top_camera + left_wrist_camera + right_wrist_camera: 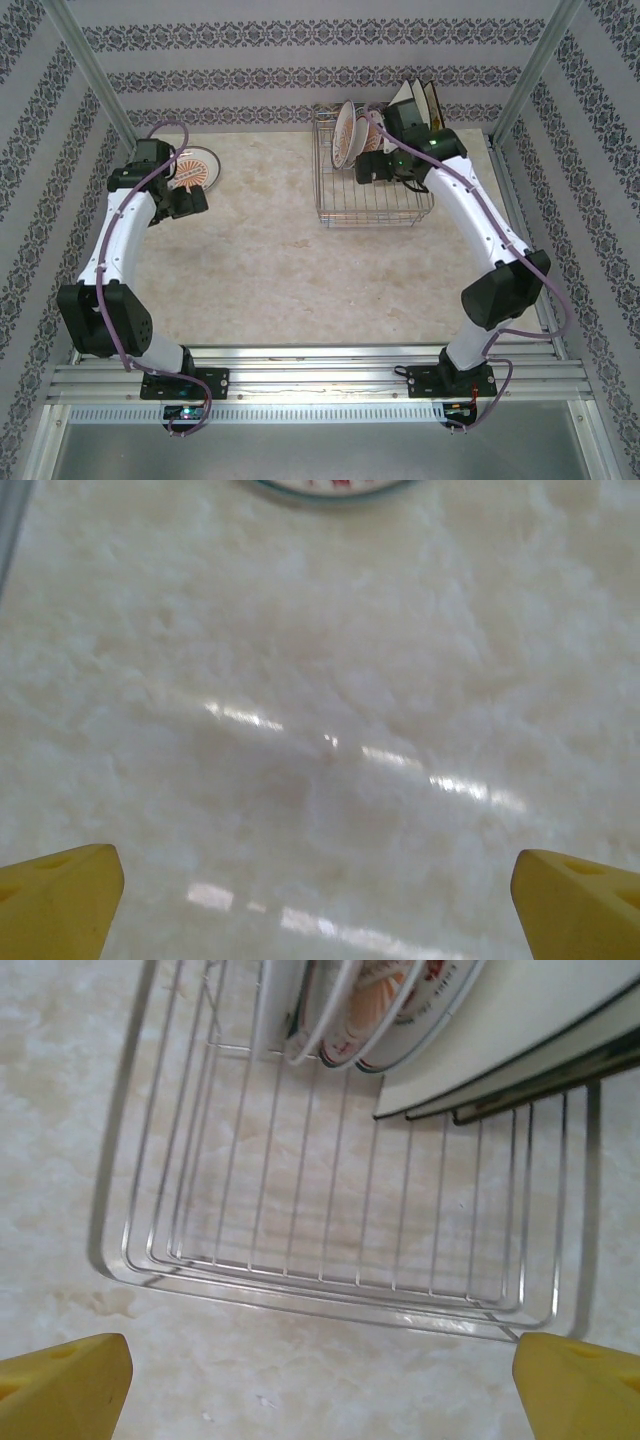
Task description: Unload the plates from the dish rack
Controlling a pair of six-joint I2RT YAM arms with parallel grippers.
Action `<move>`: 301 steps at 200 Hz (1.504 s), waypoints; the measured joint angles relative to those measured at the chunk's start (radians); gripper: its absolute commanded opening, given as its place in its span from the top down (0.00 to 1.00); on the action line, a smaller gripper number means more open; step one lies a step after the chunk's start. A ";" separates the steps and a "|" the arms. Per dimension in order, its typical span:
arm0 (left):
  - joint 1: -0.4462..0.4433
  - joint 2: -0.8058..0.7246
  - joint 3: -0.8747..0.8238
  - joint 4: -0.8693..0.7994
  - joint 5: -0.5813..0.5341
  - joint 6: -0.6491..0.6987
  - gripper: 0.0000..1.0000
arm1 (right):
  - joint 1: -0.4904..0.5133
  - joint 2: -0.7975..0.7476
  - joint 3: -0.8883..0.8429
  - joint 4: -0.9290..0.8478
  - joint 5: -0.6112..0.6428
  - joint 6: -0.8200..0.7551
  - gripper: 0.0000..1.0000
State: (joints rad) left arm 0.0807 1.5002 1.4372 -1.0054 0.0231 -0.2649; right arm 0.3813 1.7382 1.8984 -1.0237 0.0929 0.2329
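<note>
Left gripper (pixel 188 203): it is held well above the left part of the table, just in front of the flat plate. In the left wrist view, the jaws of this gripper (pixel 320 920) are spread to the full and nothing is gripped between them.
Flat plate (pixel 203 163): one round patterned plate is laid flat on the table at the far left, well apart from the rack and partly covered by the left arm. Its rim (pixel 330 488) is cut off by the top edge of the wrist view.
Table (pixel 270 270): a pale marbled top is seen.
Dish rack (pixel 375 218): the wire basket is set at the far right of the table. Its near half (pixel 330 1295) is seen bare.
Round plates (pixel 345 130): they are stood on edge at the far left of the rack, close together (pixel 345 1020).
Right gripper (pixel 362 170): it is held above the rack, just in front of the plates. Its jaws (pixel 320 1390) are opened wide and nothing is held.
Square plates (pixel 430 100): they are leaned at the far right of the rack, beside the round ones (pixel 520 1040).
</note>
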 measured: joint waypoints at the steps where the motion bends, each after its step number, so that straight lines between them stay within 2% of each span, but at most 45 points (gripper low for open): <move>1: -0.001 -0.001 0.000 -0.003 0.001 0.000 0.00 | 0.003 0.005 0.006 0.000 0.000 0.000 0.02; 40: -0.043 -0.006 0.040 -0.108 -0.003 0.011 0.00 | 0.022 0.163 0.215 -0.017 0.012 0.020 0.02; 75: -0.074 0.000 0.090 -0.133 -0.009 0.024 0.00 | 0.029 0.343 0.443 -0.048 0.055 0.027 0.02; 101: -0.080 0.053 0.147 -0.132 -0.007 0.035 0.00 | 0.029 0.491 0.631 -0.065 0.083 0.027 0.02; 129: -0.098 0.145 0.174 -0.131 -0.002 0.048 0.00 | 0.029 0.622 0.766 -0.061 0.103 0.032 0.08; 153: -0.120 0.213 0.193 -0.131 -0.007 0.053 0.00 | 0.029 0.703 0.807 -0.037 0.131 0.033 0.11; 203: -0.145 0.270 0.288 -0.132 -0.031 0.056 0.00 | 0.029 0.828 0.848 0.045 0.183 0.045 0.27; 251: -0.153 0.303 0.298 -0.132 -0.036 0.057 0.00 | 0.028 0.902 0.877 0.149 0.206 0.072 0.42; 301: -0.153 0.351 0.319 -0.134 -0.035 0.075 0.00 | 0.028 0.909 0.882 0.210 0.225 0.087 0.55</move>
State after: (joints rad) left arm -0.0723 1.8515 1.7565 -1.1389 -0.0120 -0.1898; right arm 0.4095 2.6472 2.7800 -0.8139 0.3183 0.3195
